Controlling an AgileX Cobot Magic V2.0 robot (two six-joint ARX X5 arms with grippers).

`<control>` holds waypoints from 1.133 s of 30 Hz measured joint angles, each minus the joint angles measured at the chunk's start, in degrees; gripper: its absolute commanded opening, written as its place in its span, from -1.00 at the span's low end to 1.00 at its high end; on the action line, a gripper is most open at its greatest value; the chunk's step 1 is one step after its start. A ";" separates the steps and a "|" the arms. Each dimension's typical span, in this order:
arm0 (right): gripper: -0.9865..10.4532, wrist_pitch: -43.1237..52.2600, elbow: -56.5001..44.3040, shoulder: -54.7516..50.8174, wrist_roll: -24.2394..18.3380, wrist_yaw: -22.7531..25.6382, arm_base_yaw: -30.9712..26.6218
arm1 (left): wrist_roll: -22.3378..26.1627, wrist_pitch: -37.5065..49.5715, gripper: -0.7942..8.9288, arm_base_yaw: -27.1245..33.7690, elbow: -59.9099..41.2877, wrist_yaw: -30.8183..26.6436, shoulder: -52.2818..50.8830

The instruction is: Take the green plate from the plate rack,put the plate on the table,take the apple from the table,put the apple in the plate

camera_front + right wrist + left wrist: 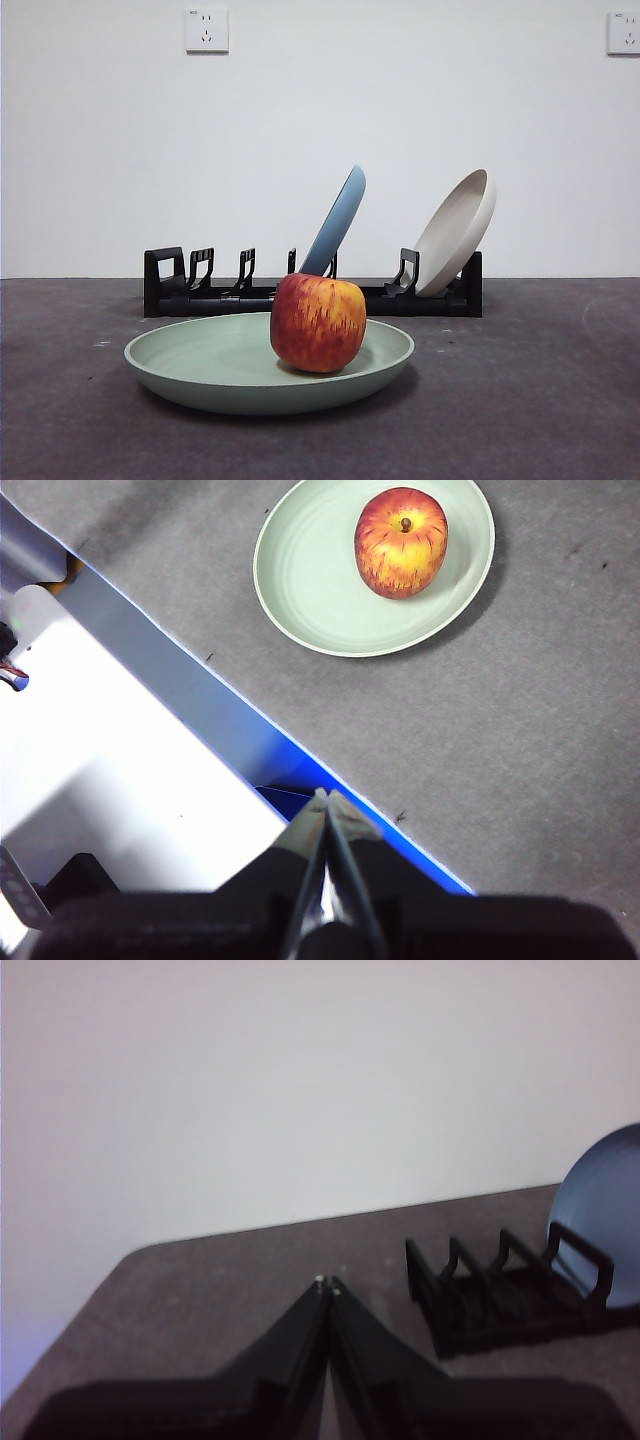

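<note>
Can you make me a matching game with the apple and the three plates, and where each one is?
Things:
1. apple
2. green plate
3. blue plate
4. white plate

Places:
A. leaning at the right end of the rack
B. flat on the table
C. leaning in the middle of the rack
D. sitting in the green plate

Pairs: 1-D, 2-B, 3-C, 4-A

Apple (318, 322) in green plate (200, 365) on table (540, 400); plate rack (190, 290) behind.
</note>
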 measured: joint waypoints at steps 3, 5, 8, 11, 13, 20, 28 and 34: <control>-0.83 0.00 0.00 0.00 0.00 0.00 0.00 | -0.24 0.20 -0.84 0.52 -3.98 -0.13 -2.43; -0.83 0.00 0.00 0.00 0.00 0.00 0.00 | -0.46 -0.24 -0.84 0.87 -6.08 -0.31 -3.37; -0.83 0.00 0.00 0.00 0.00 0.00 0.00 | -1.09 -2.25 -0.84 0.98 -8.28 -0.37 -4.83; -0.83 0.00 0.00 0.00 0.00 0.00 0.00 | -1.64 -3.06 -0.84 0.98 -10.32 -0.37 -6.34; -0.83 0.00 0.00 0.00 0.00 0.00 0.00 | -1.75 -4.57 -0.84 0.98 -11.15 -0.37 -7.26; -0.83 -0.02 0.00 0.00 0.00 0.00 0.00 | -2.91 -10.34 -0.84 1.27 -12.83 -0.83 -10.78; -0.83 -0.02 0.00 0.00 0.00 0.00 0.00 | -8.00 -11.87 -0.84 1.27 -14.34 -0.09 -12.13; -0.83 -0.02 0.00 0.00 0.00 0.00 0.00 | -8.74 -11.85 -0.84 1.27 -14.34 0.11 -12.13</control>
